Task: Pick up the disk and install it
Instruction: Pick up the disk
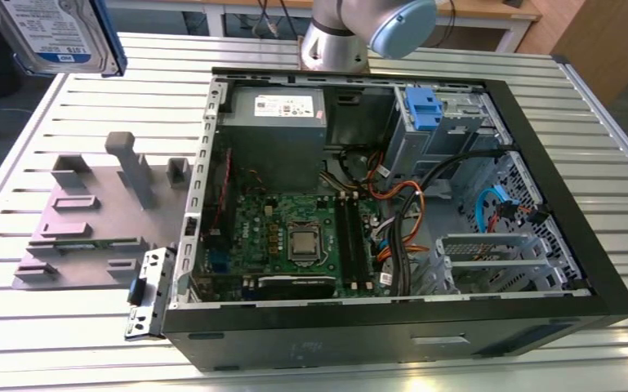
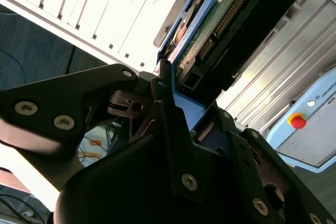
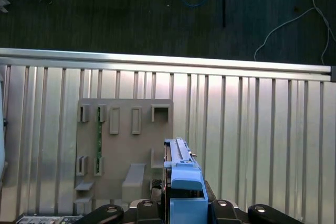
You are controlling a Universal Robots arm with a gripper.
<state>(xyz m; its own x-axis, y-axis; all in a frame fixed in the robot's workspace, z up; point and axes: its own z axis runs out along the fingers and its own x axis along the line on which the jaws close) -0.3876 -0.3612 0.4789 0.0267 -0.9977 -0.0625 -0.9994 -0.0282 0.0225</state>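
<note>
- Holding the flat silver-metal disk with its white-and-blue label and blue plastic carrier frame [image 1: 55,33], the black gripper [image 2: 184,109] is clamped on the frame's handle end.
- It hangs raised off the slatted metal table [image 1: 52,343], at the exterior view's upper left, apart from the grey moulded fixture [image 1: 95,220].
- Pick-up looks done, but installation is not: the disk is well apart from the open black computer case [image 1: 346,331].
</note>
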